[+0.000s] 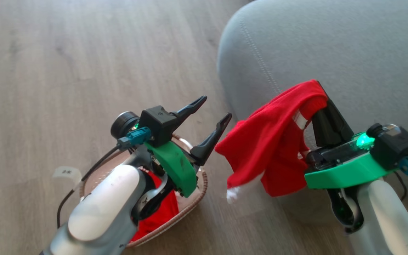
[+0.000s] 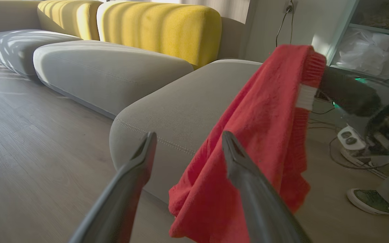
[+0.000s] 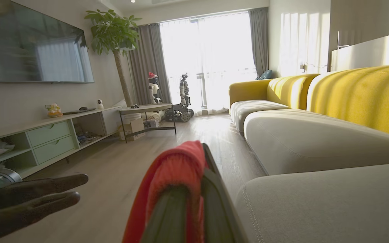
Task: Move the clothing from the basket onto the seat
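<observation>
- My right gripper (image 1: 323,97) is clamped shut on the ribbed edge of a red jersey (image 1: 271,141). The cloth hangs from my fingers at the front corner of the sofa cushion (image 1: 331,42), and most of it dangles over the floor (image 1: 66,71), not the seat.
- My left gripper (image 1: 216,106) is spread wide with nothing in it. It hovers above the basket (image 1: 200,191), its fingertips near the hanging cloth.
- To finish well, I should carry the right gripper further in over the cushion, so the low hem clears the edge before I lower.
- I'd let the fabric pool on the seat first and only then open; releasing here would likely let it slide off.
- I should draw the left fingers away from the jersey to avoid snagging it.
- A second jersey (image 1: 161,212) lies in the basket, so I judge the job unfinished.
</observation>
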